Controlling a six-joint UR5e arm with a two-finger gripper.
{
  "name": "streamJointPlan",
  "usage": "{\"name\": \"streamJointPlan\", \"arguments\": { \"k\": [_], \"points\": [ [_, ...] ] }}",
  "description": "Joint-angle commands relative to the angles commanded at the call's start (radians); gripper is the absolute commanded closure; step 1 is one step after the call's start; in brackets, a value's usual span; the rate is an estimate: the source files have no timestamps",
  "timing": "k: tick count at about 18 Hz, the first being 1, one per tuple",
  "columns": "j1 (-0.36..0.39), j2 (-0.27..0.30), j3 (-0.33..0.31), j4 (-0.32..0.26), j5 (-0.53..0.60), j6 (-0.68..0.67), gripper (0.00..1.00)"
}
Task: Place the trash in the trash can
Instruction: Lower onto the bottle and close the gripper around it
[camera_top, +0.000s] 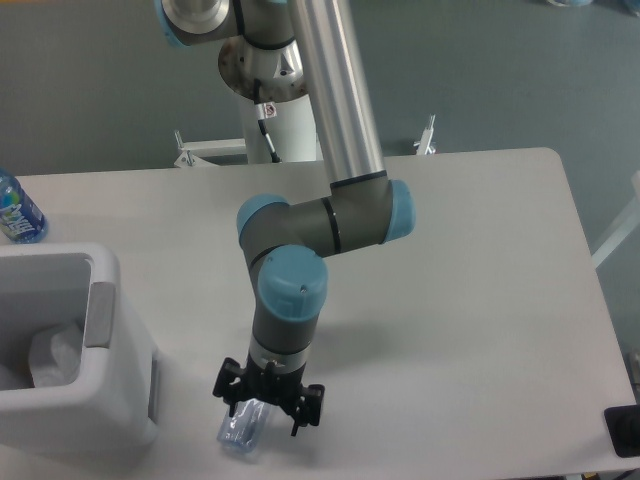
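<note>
A crushed clear bluish bottle, one piece of the trash, lies on the white table near the front edge. Only its lower end shows; the wrist covers the rest. My gripper hangs right over it, open, with the left finger over the bottle and the right finger off to its right. To the left stands the white trash can with a grey strip on its rim. A crumpled white wrapper, the other trash, lies inside the can.
A blue-labelled water bottle stands at the table's far left edge. The robot's pedestal rises behind the table. A black object sits at the front right corner. The table's front edge is close below the bottle.
</note>
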Motion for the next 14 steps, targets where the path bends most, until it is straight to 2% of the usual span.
{"name": "streamJointPlan", "arguments": {
  "k": [14],
  "points": [
    [-0.035, -0.057, 0.025, 0.003, 0.026, -0.003, 0.0]
  ]
}}
